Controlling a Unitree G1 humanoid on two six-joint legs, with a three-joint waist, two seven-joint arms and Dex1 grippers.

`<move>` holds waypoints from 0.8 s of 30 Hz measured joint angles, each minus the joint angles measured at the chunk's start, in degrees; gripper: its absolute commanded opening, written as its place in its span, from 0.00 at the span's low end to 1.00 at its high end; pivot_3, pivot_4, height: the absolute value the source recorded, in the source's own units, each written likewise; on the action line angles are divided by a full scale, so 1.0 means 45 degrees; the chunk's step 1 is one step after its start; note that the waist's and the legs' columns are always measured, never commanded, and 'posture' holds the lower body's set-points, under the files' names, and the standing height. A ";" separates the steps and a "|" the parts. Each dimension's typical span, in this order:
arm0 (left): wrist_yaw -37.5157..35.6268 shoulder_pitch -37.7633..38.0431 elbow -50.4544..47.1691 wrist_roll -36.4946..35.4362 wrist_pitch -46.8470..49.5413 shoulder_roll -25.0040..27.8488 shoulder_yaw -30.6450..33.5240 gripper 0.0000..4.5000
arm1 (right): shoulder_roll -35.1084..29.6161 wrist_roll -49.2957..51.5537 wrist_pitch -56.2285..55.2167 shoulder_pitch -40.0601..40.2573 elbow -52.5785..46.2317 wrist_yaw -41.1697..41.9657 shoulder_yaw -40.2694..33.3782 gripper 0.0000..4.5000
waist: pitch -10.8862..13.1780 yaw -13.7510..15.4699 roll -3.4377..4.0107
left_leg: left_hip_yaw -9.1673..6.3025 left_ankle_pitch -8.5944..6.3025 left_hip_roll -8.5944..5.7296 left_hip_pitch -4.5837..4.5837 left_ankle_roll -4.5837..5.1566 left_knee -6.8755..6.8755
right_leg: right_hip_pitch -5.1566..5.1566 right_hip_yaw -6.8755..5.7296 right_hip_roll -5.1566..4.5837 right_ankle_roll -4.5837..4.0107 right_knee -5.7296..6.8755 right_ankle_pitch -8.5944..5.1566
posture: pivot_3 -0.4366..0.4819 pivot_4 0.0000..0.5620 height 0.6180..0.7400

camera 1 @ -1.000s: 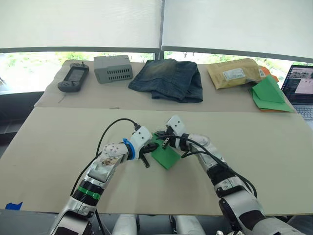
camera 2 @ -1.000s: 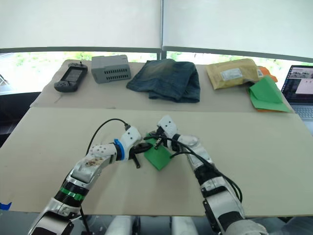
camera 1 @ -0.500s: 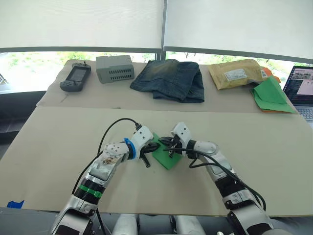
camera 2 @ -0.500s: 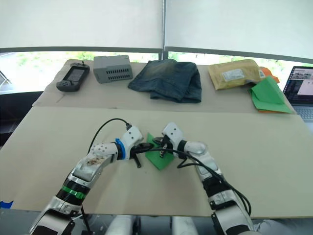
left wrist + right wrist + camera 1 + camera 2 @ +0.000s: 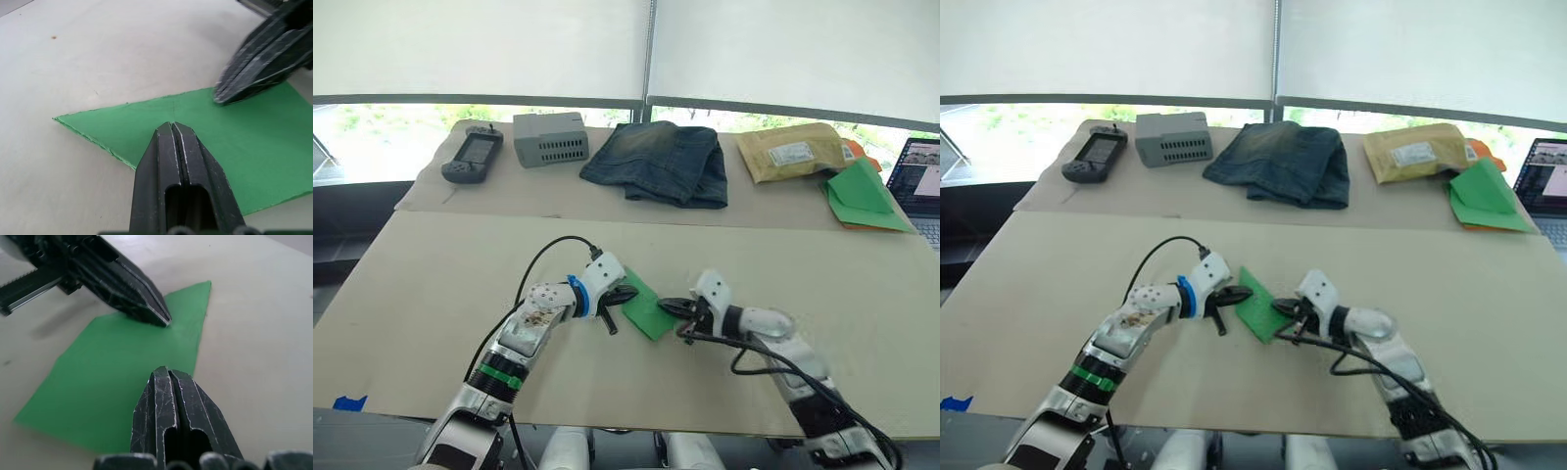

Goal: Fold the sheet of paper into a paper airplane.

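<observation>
Nearest the robot, the sheet of paper (image 5: 646,307) lies flat on the beige table (image 5: 431,284), folded to a pointed shape, between the two grippers. The left gripper (image 5: 172,128) has its jaws pressed together, and their tip rests on the paper's edge nearest that arm; the wrist view does not show whether any paper is caught between them. The right gripper (image 5: 165,373) also has its jaws pressed together, its tip over the opposite side of the sheet, and whether it touches the paper is hard to tell. In the left wrist view the right gripper's tip is blurred.

Farther back, on a second surface under the window, sit a handheld device (image 5: 473,157), a grey box (image 5: 550,138), folded jeans (image 5: 661,162) and a padded envelope (image 5: 793,152). Beside the envelope lies a green paper heap (image 5: 864,196) with an orange sheet barely showing beneath it. A laptop (image 5: 918,186) is cut off by the frame's right edge.
</observation>
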 measured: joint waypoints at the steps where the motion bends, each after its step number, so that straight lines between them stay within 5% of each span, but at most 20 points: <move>1: -0.0027 -0.0007 0.0034 0.0000 -0.0001 -0.0001 -0.0015 0.00 | -0.0170 0.0135 0.0161 0.0264 -0.0299 0.0057 -0.0090 0.02 | -0.0001 0.0003 -0.0001 | -0.0001 0.0000 0.0001 0.0005 0.0000 0.0000 | 0.0005 -0.0001 0.0001 -0.0015 -0.0001 -0.0010 | 0.48 0.27 1.00; 12: -0.0219 -0.0148 0.0326 0.0000 -0.0240 -0.0064 -0.0099 0.00 | -0.1234 0.1306 0.1971 0.1752 -0.2543 0.0014 -0.0824 0.02 | 0.0001 0.0051 -0.0005 | -0.0003 -0.0001 0.0000 -0.0012 -0.0002 0.0000 | -0.0001 0.0001 0.0000 -0.0067 -0.0012 -0.0045 | 0.48 0.27 1.00; 24: -0.0301 -0.0109 0.0085 -0.0031 -0.0190 -0.0008 0.0098 0.00 | -0.1004 0.1816 0.5423 -0.0506 -0.4255 -0.1705 -0.0526 0.02 | 0.0007 0.0057 -0.0005 | -0.0005 -0.0001 -0.0002 -0.0112 -0.0002 -0.0006 | -0.0120 0.0001 0.0000 0.0015 -0.0002 -0.0001 | 0.48 0.27 1.00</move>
